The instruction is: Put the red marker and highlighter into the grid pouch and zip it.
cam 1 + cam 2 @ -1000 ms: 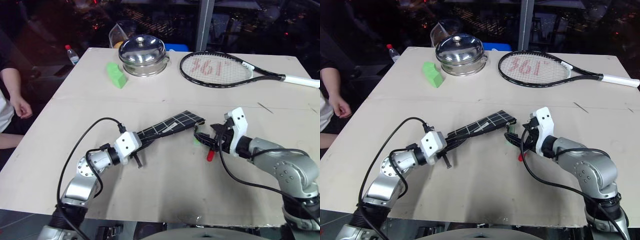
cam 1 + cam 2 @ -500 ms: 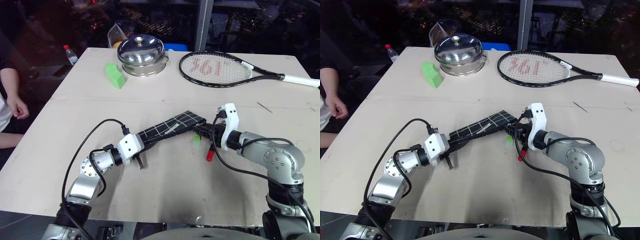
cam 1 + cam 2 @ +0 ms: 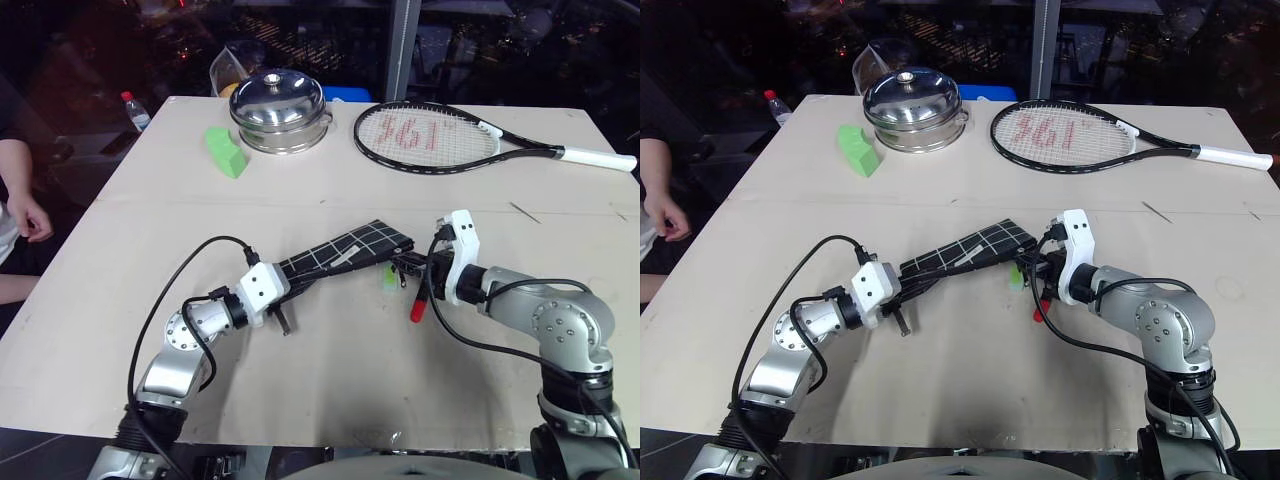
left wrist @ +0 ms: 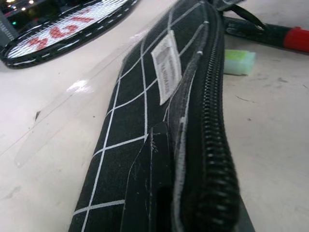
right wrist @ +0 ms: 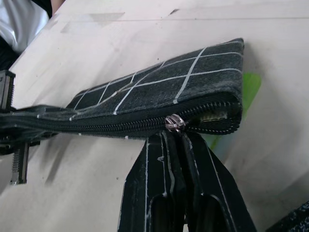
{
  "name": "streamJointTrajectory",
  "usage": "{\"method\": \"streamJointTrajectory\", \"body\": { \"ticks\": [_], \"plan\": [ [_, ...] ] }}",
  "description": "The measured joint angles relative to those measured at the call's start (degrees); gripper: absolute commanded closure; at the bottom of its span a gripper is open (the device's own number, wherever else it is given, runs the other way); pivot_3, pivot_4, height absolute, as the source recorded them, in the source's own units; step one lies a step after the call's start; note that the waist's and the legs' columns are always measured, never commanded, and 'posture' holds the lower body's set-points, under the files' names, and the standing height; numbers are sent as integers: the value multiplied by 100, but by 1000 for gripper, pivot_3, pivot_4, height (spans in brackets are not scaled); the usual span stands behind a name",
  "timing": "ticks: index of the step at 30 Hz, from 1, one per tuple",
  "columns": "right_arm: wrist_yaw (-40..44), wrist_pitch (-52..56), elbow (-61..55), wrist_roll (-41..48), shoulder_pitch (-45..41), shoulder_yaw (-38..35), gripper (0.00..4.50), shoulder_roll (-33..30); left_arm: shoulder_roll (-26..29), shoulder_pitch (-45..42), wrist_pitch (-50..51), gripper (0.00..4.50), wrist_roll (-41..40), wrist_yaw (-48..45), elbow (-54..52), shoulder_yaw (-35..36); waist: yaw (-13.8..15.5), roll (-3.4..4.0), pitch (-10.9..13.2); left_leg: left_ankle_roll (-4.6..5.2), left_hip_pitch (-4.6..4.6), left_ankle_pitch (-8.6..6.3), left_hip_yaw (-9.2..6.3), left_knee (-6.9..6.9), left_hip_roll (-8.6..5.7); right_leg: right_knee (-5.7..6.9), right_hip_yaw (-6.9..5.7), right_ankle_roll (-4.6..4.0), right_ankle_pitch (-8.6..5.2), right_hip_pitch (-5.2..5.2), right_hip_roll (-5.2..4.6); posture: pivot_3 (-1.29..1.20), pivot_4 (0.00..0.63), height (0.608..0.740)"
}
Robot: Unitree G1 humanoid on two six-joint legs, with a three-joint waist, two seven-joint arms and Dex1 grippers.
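the table [image 3: 330,180] is lit evenly from above, while the room behind its far edge stays dark. shadows are soft and short. in the left wrist view the near grid pouch [image 4: 159,145] is blurred.

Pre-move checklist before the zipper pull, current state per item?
1. Left gripper shut on the near end of the black grid-lined fabric pouch: ok.
2. Right gripper shut at the small metal zipper pull: ok; a firm pinch on it: cannot tell.
3. Pouch lifted and stretched between both grippers: ok.
4. Black-and-red marker inside pouch: not ok, lies on the beige table.
5. Translucent yellow-green highlighter inside pouch: not ok, on the table beside the pouch's far end.
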Motion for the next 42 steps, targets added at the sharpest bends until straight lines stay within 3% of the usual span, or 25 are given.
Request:
{"method": "streamJointTrajectory", "body": {
  "ticks": [12, 17, 33, 39, 42],
  "plan": [
    [156, 506, -119, 879, 42, -365, 4463, -42, -99, -185, 176, 4500, 121, 167, -98, -9, -3, 0, 2, 0, -1, 0, -1, -7, 0, -6, 0, 0, 0, -1, -1, 0, 150, 740],
    [-37, 612, -75, 1097, -5, -477, 4463, 239, -226, -279, 176, 4500, 360, 307, -170, -77, -3, 2, 4, 0, -2, 0, -1, -9, 0, -6, 0, -1, 0, -2, -1, 0, 150, 740],
    [-453, 755, 598, 1195, -805, -357, 4463, 1054, -876, -1010, 133, 4500, 1107, 797, 3, -535, -7, 7, 10, 0, -5, 0, 0, -13, -2, -8, 1, 2, 1, -4, 13, 0, 150, 740],
    [-453, 659, 799, 1047, -940, -235, 4463, 1056, -1168, -1336, 80, 4500, 1345, 963, 341, -731, -9, 6, 11, 1, -9, 0, -1, -13, -4, -9, 1, 3, 1, -6, 15, 0, 150, 740],
    [-151, 341, 639, 741, -911, 141, 3489, 604, -1221, -1380, 118, 4500, 1264, 945, 336, -719, -15, 9, 13, 1, -12, 0, -1, -15, -4, -10, 1, 5, -1, -10, 15, 0, 150, 740]
  ]
}}
